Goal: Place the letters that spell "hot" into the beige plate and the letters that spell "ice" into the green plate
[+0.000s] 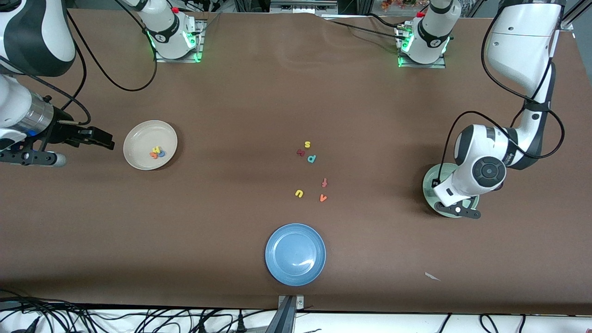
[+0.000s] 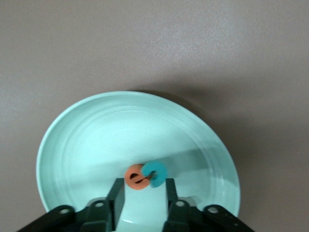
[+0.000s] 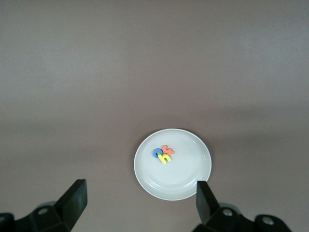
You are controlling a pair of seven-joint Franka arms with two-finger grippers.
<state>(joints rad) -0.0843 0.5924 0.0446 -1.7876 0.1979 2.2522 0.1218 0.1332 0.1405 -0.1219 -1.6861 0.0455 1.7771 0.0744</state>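
While the left gripper hangs over the green plate, jaws partly apart, orange e and teal c lie between them | red i: cannot see it | next: lift away | beige plate holds h, o, t | right gripper waits beside it, jaws wide apart.

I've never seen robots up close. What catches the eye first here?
Probably the three round plates: a beige plate holding three bright letters at the right arm's end, a green plate under the left gripper, and a blue plate nearest the front camera. Loose colourful letters dot the table's middle.
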